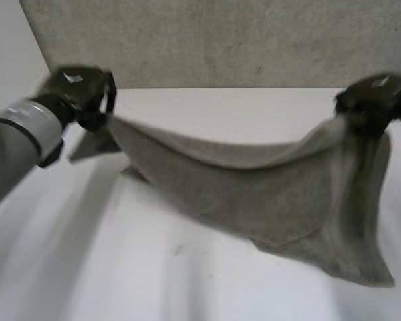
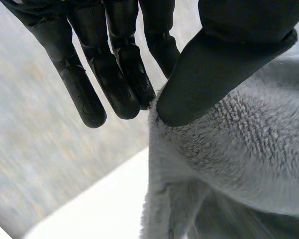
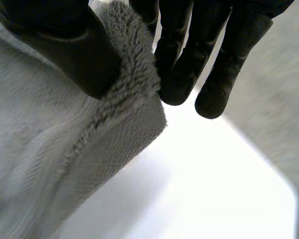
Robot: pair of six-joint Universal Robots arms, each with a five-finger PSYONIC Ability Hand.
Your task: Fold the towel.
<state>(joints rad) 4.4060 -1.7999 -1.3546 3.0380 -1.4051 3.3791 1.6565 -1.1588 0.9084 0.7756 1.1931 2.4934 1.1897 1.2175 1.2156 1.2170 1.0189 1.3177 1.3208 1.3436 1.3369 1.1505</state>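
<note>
A grey towel [image 1: 267, 184] hangs stretched above the white table [image 1: 120, 267], sagging in the middle, its lower edge clear of the table. My left hand [image 1: 80, 93] holds one upper corner at the left. In the left wrist view the thumb [image 2: 214, 64] pinches the towel [image 2: 239, 149] against the fingers [image 2: 114, 74]. My right hand [image 1: 374, 97] holds the other upper corner at the right. In the right wrist view its thumb [image 3: 70, 50] presses the fluffy towel edge [image 3: 129, 84] against the fingers [image 3: 189, 59].
A grey wall panel [image 1: 220, 40] stands behind the table's far edge. Bare tabletop lies in front of the towel, toward the near side.
</note>
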